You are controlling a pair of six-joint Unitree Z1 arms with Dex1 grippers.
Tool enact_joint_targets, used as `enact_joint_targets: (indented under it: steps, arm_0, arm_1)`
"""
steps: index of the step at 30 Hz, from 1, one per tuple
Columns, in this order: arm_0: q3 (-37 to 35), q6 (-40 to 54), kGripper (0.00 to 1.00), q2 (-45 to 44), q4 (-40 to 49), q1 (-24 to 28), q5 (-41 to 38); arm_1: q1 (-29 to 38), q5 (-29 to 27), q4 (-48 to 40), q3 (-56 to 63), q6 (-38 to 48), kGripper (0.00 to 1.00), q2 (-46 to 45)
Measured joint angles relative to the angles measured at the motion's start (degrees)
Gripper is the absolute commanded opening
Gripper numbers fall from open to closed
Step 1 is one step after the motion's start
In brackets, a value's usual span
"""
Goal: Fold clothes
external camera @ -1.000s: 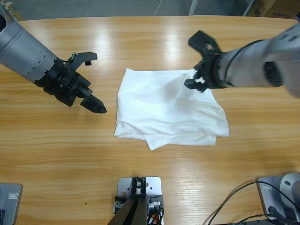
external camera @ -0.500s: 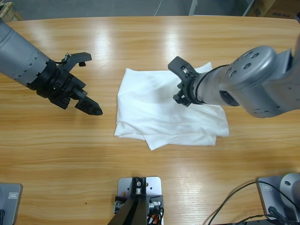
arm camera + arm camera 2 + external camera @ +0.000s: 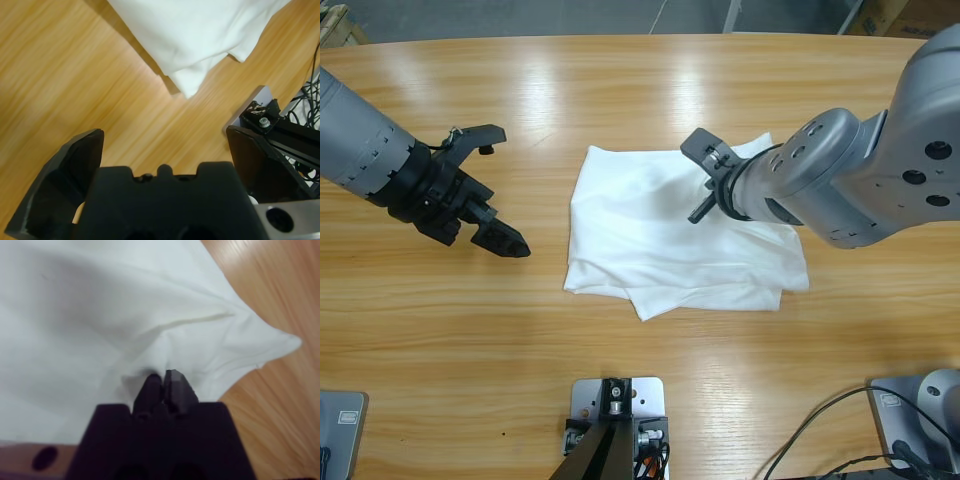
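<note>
1. White cotton T-shirt [image 3: 670, 235] lies folded into a rough rectangle on the wooden table [image 3: 620, 90], between the two grippers.
2. Right gripper [image 3: 705, 185] sits over the shirt's upper right part. In the right wrist view its fingers [image 3: 172, 382] are pressed together, with a small ridge of the white cloth [image 3: 150, 315] pinched between the tips.
3. Creases run out from that pinch point; the cloth bunches up just ahead of the right fingers, and a loose corner [image 3: 285, 342] trails off onto bare wood beyond them.
4. Left gripper [image 3: 495, 190] hangs over bare table, well apart from the shirt's near edge, fingers spread wide with nothing between them.
5. In the left wrist view the shirt [image 3: 200, 35] lies ahead of the released left fingers [image 3: 75, 165], a layered folded corner pointing toward them; only wood grain lies between the two fingers.
6. The shirt's lower corner [image 3: 645, 312] shows two stacked layers.
</note>
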Motion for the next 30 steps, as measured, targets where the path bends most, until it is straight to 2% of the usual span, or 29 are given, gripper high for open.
enact_joint_targets:
  steps: [6,10,11,13,14,15,16,24,29,30]
  arm_0:
    - [1.6,-0.4,0.950,-0.4,-1.2,0.0,0.0]
    - [2.5,-1.2,0.950,-1.0,-2.0,0.0,0.0]
    - [2.7,-1.4,0.950,-1.1,-2.2,0.0,0.0]
    - [3.0,-1.6,0.950,-1.4,-2.3,0.0,0.0]
    - [3.3,-1.7,0.950,-1.6,-2.4,0.0,0.0]
    - [3.5,-1.7,0.950,-1.8,-2.4,0.0,0.0]
    - [3.8,-1.7,0.950,-1.9,-2.5,0.0,0.0]
    - [4.4,-1.8,0.950,-2.2,-3.0,0.0,0.0]
    - [4.4,-2.2,0.942,-2.2,-3.5,0.0,0.0]
    - [4.4,-2.6,0.912,-2.2,-3.7,0.0,0.2]
  arm_1:
    - [-0.4,-3.2,2.6,-1.4,-1.6,0.000,-1.3]
    - [-3.2,-4.1,2.6,-1.4,-3.9,0.000,-1.7]
    - [-4.4,-4.1,2.6,-1.4,-4.8,0.057,-1.8]
    - [-6.7,-4.2,2.6,-1.4,-6.0,0.646,-1.9]
    - [-8.0,-4.2,2.6,-1.4,-6.5,0.850,-1.9]
    - [-9.4,-4.2,2.6,-1.4,-7.1,0.968,-1.9]
    - [-10.8,-4.2,2.6,-1.4,-7.5,0.997,-1.9]
    - [-15.3,-5.0,2.8,-1.1,-9.6,1.000,-1.0]
    - [-16.8,-11.2,7.0,-1.0,-10.1,1.000,-1.3]
    - [-18.0,-12.4,8.3,-1.0,-10.2,0.995,-1.9]
